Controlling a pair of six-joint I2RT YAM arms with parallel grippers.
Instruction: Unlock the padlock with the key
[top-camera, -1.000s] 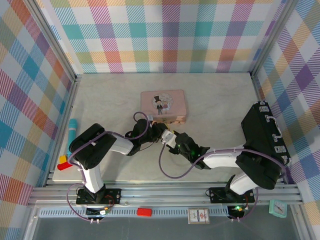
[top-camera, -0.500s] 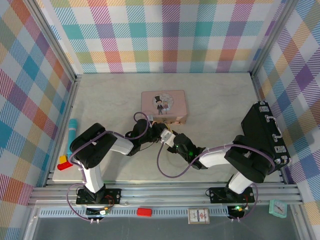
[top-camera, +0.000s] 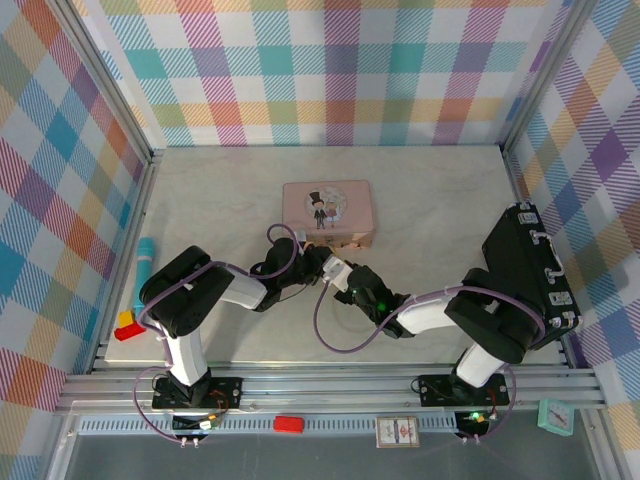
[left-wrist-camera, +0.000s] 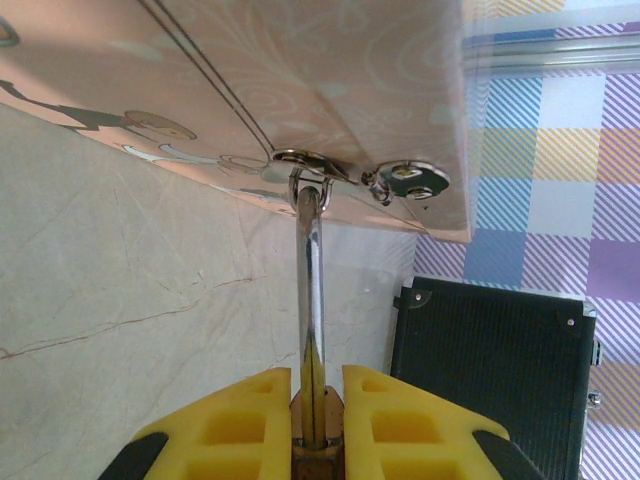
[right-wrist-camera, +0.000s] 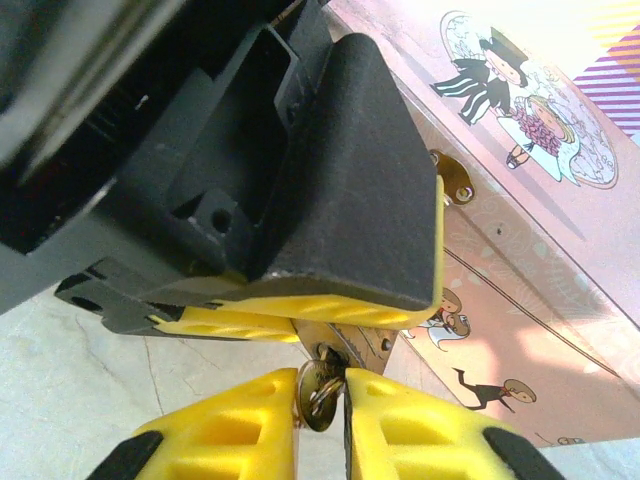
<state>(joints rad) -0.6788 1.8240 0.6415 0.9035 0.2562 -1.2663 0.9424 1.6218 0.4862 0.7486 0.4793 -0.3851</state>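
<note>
Rising from the near edge of the worktop (top-camera: 430, 190), the two arms bend inward and meet around its middle. By the left edge, red and yellow blocks (top-camera: 127, 325) lie toward the near corner, with a teal-capped cylinder (top-camera: 145, 262) just beyond them. A black case (top-camera: 528, 275) lies along the right edge.

The right hand (right-wrist-camera: 322, 388) is clenched on the key (right-wrist-camera: 318, 395), a small brass-coloured metal piece pinched between its yellow fingertips (right-wrist-camera: 240, 425). The key's upper end meets the underside of the padlock (left-wrist-camera: 318, 460); how deep it sits cannot be told.

The left hand (left-wrist-camera: 317, 385) is clamped on the padlock's brass body, one yellow pad on each side. From that grip the silver shackle (left-wrist-camera: 311, 270) runs straight to a metal latch loop (left-wrist-camera: 305, 165) on the near wall of the pink tin (top-camera: 327, 212) and hooks through it. The padlock therefore hangs off the tin's near side, around the middle of the worktop. The tin's lid carries a cartoon couple.
</note>
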